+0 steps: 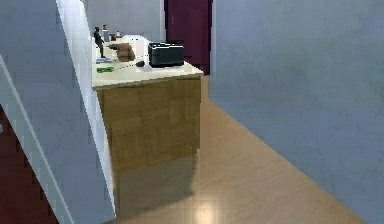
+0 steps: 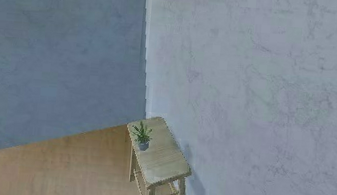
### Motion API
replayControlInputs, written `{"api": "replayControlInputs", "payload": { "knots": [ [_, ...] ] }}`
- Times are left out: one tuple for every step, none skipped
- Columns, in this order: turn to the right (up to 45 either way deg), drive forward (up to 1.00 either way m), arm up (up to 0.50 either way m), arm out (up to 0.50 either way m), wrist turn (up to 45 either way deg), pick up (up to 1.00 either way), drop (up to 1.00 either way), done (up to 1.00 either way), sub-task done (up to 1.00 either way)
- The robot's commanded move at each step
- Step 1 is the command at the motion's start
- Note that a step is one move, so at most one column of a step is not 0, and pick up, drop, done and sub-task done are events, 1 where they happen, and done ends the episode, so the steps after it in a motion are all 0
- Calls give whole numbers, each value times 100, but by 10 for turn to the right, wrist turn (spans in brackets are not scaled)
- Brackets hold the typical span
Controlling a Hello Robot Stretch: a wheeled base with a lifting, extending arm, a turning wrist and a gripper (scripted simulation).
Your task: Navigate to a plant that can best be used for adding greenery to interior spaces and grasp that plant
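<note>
A small green plant (image 2: 141, 136) with spiky leaves stands in a little grey pot on a narrow wooden stool (image 2: 164, 160) against the pale wall in the arm side view. It sits near the stool's far end.
In the forward view a wooden counter (image 1: 150, 110) with a pale top runs along the left wall. On it stand a dark box-shaped appliance (image 1: 165, 54), a small dark statuette (image 1: 99, 42) and several small items. A dark red door (image 1: 188, 30) is at the back. Wooden floor (image 1: 250, 170) stretches along the right of the counter.
</note>
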Motion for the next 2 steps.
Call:
{"api": "replayControlInputs", "payload": {
  "knots": [
    [0, 0, 50, 0, 0, 0, 0, 0, 0],
    [0, 0, 18, 0, 0, 0, 0, 0, 0]
  ]
}}
